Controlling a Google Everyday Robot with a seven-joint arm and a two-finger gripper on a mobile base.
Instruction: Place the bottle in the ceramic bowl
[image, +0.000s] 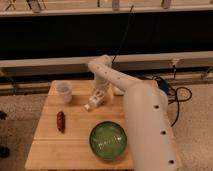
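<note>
This looks like a robot test area in a lab or office building rather than a home. A small wooden surface (47, 145) stands alone on a speckled hard floor (20, 107). Behind it is a dark wall (60, 35) crossed by pale horizontal rails (45, 62), and black cables (177, 95) trail loose at the right. The robot's gripper (98, 97) hangs low over the middle of the surface, at the bottle (90, 105).
</note>
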